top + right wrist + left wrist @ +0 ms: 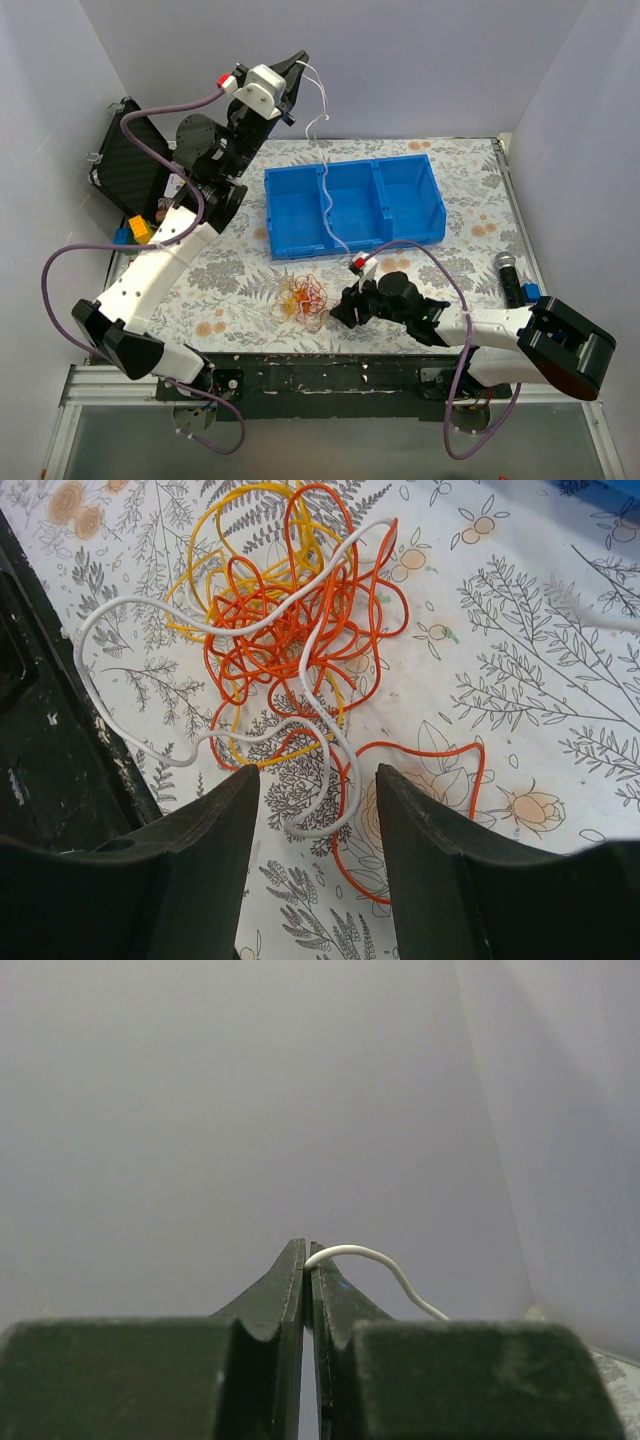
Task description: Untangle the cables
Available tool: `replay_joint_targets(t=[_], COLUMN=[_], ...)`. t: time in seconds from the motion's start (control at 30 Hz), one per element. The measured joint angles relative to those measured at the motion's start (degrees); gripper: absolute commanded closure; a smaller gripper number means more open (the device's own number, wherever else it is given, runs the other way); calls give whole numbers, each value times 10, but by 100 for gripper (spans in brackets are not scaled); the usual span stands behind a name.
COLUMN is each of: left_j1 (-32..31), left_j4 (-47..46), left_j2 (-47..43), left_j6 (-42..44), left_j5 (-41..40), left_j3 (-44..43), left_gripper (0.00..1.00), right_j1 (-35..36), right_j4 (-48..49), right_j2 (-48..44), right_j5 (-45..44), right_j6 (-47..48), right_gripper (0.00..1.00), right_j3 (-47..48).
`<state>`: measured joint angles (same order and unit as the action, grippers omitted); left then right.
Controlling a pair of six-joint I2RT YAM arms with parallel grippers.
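My left gripper [298,62] is raised high at the back and shut on a white cable [323,175]. That cable hangs down over the blue bin and runs toward the tangle. In the left wrist view the white cable [370,1256] sticks out of the closed tips of the left gripper [307,1252]. A tangle of orange, yellow and white cables [303,298] lies on the mat near the front edge. My right gripper [342,310] sits low beside the tangle, open and empty. In the right wrist view the tangle [285,620] lies just ahead of the right gripper [318,780], and a white loop [340,810] lies between its fingers.
A blue three-compartment bin [355,205] stands mid-table. A black case [125,150] leans at the far left, with small coloured blocks [135,230] by it. A black cylinder with a blue piece [512,278] lies at the right. The black table edge [50,730] is close to the tangle.
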<state>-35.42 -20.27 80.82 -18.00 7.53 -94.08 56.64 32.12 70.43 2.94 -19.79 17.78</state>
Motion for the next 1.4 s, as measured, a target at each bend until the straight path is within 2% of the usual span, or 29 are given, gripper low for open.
replay_joint_targets(t=[0.3, 0.67, 1.07, 1.13, 1.27, 1.4], left_j1=[21, 42, 101, 116, 136, 138], left_j4=[-21, -89, -119, -115, -106, -102], left_j2=[25, 79, 93, 119, 186, 210], left_j6=[13, 12, 11, 6, -9, -35], left_j5=[-6, -20, -26, -30, -31, -10], left_j3=[-1, -68, 16, -15, -136, -216], left_gripper=[100, 96, 98, 98, 98, 98], right_j1=[0, 0, 0, 0, 0, 0], right_j4=[-16, -20, -20, -20, -20, -19], right_j2=[-15, -13, -12, -12, -12, -5], right_j5=[-4, -13, -13, -13, -13, -13], right_j6=[1, 2, 2, 3, 2, 2], right_gripper=[43, 44, 43, 44, 44, 44], right_j3=[-17, -18, -19, -19, -22, -22])
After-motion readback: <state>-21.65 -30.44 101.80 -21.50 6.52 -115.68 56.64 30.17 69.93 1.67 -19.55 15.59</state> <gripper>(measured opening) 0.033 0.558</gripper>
